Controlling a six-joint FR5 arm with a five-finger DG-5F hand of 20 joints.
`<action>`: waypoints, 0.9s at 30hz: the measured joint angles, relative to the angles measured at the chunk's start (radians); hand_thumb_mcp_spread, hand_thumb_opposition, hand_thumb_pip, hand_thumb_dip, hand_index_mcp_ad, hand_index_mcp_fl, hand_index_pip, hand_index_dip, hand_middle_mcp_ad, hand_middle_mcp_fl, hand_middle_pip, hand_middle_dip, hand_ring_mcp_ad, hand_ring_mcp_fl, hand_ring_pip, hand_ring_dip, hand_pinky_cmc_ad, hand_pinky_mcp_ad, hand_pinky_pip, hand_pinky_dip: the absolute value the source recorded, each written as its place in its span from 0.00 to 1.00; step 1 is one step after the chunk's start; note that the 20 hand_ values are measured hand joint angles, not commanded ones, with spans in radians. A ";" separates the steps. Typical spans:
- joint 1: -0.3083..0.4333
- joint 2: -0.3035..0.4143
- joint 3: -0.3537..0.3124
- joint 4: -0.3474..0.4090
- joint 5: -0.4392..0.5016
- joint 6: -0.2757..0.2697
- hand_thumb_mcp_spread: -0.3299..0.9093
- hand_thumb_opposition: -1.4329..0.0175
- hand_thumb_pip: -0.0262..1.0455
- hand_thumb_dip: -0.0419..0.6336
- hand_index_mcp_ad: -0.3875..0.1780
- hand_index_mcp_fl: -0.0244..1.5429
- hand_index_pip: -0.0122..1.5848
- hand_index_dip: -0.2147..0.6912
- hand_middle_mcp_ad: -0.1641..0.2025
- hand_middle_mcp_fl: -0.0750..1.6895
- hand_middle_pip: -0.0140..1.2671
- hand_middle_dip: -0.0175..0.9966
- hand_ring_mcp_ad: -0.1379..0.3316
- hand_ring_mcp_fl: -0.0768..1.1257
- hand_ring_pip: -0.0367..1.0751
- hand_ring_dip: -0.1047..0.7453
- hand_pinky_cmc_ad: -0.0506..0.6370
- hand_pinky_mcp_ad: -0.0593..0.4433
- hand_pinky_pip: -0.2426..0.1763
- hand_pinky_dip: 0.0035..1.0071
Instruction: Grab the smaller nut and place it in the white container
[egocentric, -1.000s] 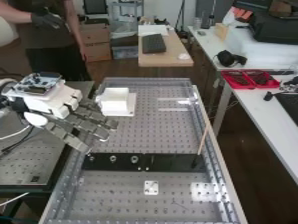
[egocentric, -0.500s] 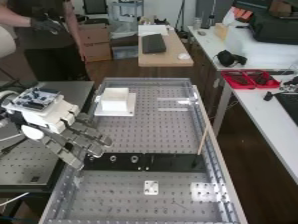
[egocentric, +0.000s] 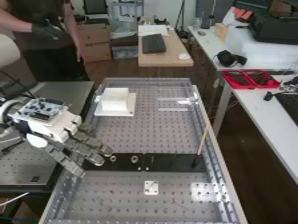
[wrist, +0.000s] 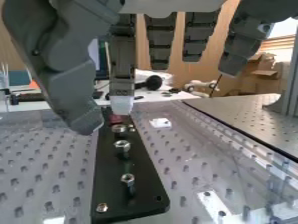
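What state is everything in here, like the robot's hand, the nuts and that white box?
Hand: open, empty.
Nuts: on the black strip, not picked up.
White container: upright on a flat white base.
Thin stick: standing at a slant.
Red trays: open on top, dark items inside.

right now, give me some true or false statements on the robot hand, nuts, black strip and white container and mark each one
1. The robot hand is gripping the white container. False: the container stands well apart from it, on a flat white base.
2. Metal nuts sit along the black strip. True.
3. The fingers are clenched into a tight fist. False: they are extended and open.
4. A thin stick rises at a tilt near one end of the black strip. True.
5. The white container stands on the black strip. False: it is beyond it, towards the bench's far end.
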 joint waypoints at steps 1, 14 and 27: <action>0.002 -0.005 -0.005 0.010 0.002 -0.001 0.58 0.44 0.70 0.38 0.52 0.02 0.95 0.60 0.66 0.08 0.11 0.24 0.60 0.06 0.12 0.24 0.63 0.72 0.48 0.18; 0.022 -0.069 -0.062 0.162 0.051 0.002 0.58 0.44 0.70 0.38 0.52 0.02 0.96 0.60 0.65 0.08 0.11 0.24 0.59 0.06 0.12 0.24 0.63 0.70 0.52 0.18; 0.027 -0.117 -0.061 0.207 0.062 -0.047 0.59 0.44 0.70 0.38 0.52 0.02 0.96 0.60 0.65 0.08 0.11 0.24 0.59 0.06 0.12 0.24 0.60 0.70 0.52 0.18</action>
